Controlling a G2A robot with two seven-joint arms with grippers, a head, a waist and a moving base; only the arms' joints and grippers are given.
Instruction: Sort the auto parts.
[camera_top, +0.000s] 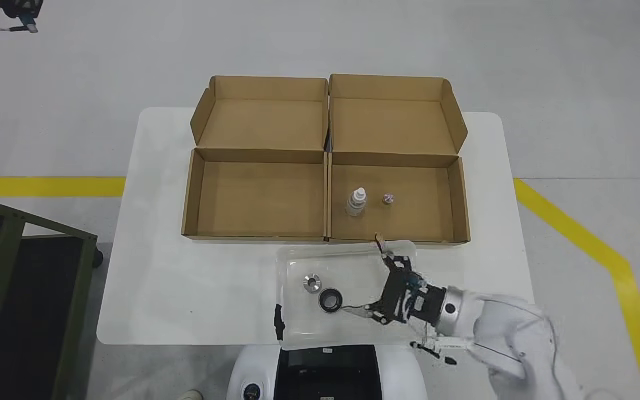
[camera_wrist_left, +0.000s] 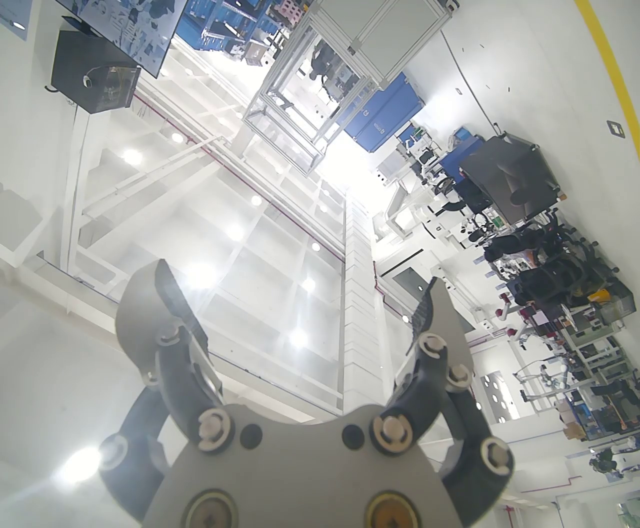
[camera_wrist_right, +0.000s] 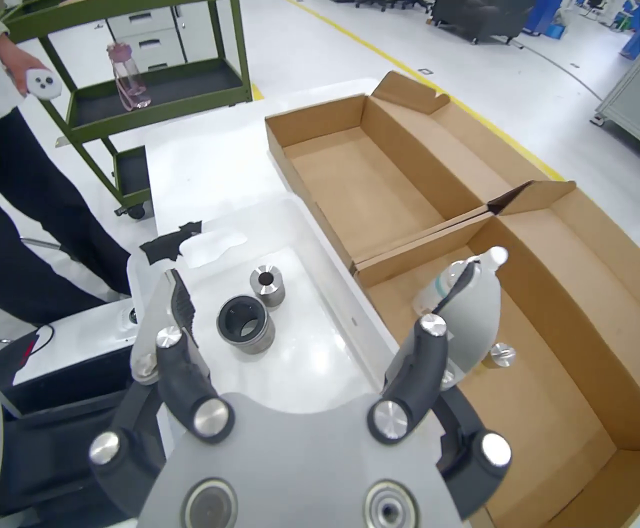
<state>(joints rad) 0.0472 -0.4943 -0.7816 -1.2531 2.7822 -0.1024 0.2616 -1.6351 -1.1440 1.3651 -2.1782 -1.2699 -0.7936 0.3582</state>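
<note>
Auto parts (camera_wrist_right: 245, 325), two, await pickup in the tray (camera_wrist_right: 300, 350) at the desk's (camera_wrist_right: 200, 150) near edge; right pincer (camera_wrist_right: 324, 275), spread and empty, should lower onto one

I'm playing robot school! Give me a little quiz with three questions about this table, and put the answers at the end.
1. True or false: the small clear bottle with a white cap is in the right-hand brown cardboard box.
2. How many metal parts lie in the clear plastic tray? A one, B two, C four.
3. Fill the gap: the right gripper hangs above the tray and is ____ (open or shut).
Key: 1 true. 2 B: a short silver metal cylinder and a dark metal ring. 3 open.
</note>
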